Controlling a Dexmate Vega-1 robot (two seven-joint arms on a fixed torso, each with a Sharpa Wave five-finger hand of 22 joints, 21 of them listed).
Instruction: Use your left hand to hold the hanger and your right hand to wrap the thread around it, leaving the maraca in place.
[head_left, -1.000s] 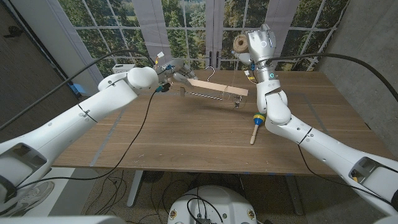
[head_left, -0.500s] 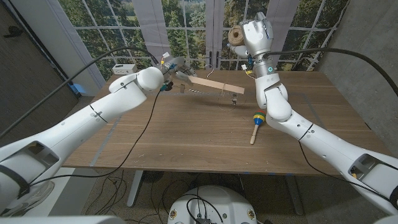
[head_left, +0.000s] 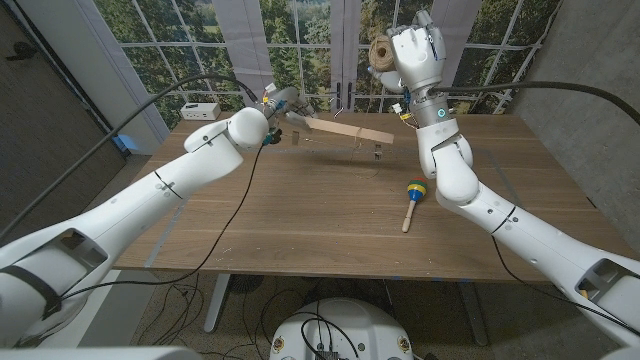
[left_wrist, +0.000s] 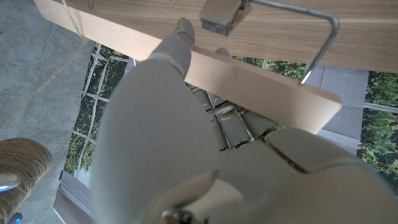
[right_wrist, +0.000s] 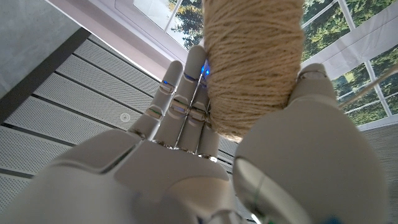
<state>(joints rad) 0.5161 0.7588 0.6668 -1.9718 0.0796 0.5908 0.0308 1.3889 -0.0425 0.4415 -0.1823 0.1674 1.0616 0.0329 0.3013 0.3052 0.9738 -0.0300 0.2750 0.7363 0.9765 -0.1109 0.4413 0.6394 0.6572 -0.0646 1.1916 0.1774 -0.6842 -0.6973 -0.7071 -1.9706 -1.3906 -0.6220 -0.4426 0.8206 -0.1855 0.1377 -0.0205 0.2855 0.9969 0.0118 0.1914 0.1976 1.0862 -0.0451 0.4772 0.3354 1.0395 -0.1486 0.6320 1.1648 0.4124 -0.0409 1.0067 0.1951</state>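
— What does the left hand (head_left: 282, 104) hold?
— The wooden hanger (head_left: 340, 131), gripped at one end and raised above the surface (head_left: 300, 215); the bar runs out from the hand toward the right arm, a metal clip (head_left: 377, 153) hanging below it.
— And the right hand (head_left: 412, 52)?
— Raised high, its fingers (right_wrist: 180, 106) wrapped around a spool of tan thread (right_wrist: 252, 62), beyond the hanger's free end.
— The maraca (head_left: 412, 200)?
— Lying on the surface below the right arm, apart from both hands.
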